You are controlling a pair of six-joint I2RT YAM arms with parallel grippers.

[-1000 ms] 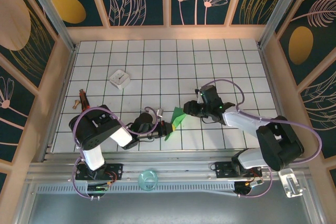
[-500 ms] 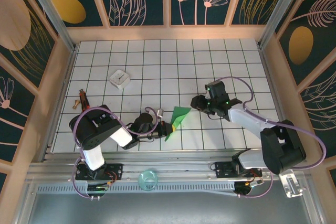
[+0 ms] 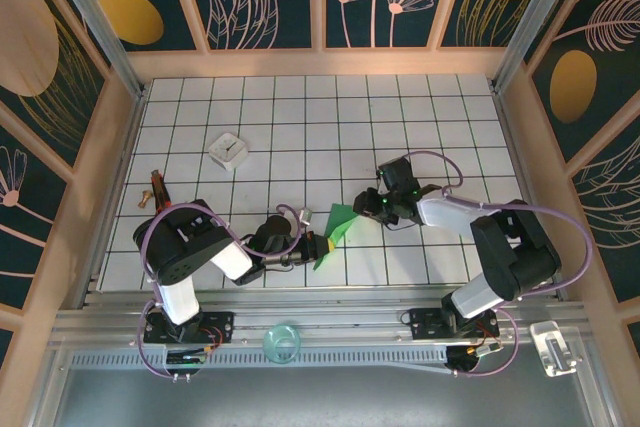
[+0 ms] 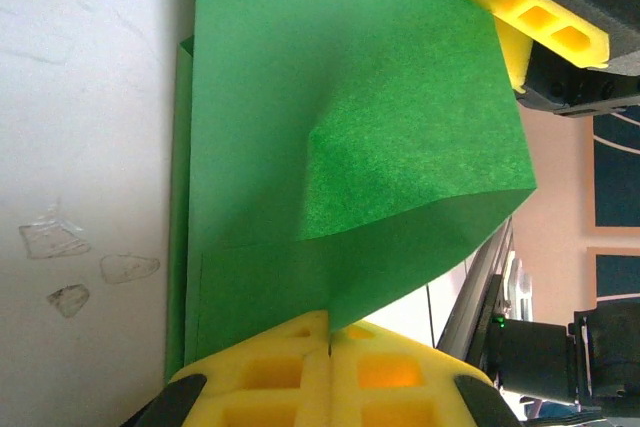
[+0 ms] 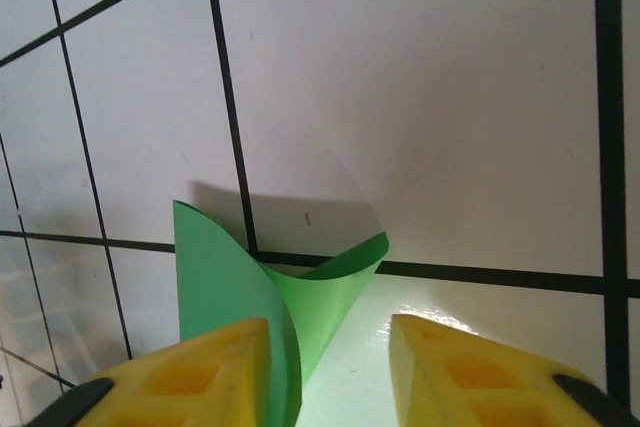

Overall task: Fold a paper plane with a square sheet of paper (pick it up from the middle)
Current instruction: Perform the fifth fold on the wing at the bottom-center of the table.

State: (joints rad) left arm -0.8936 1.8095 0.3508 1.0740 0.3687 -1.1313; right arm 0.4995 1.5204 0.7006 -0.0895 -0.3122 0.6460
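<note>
Pinching green paper [image 3: 338, 229] edge, left gripper [image 3: 320, 243] clamped tight; right gripper [image 5: 330, 367] fingers partly open, straddling paper's curled corner above tiled table [image 3: 300, 117].

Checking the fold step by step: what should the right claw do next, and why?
Probably close the right claw on the raised flap of the green paper: its fingers stand open with that curled edge between them, while the left claw pinches the other end.
</note>
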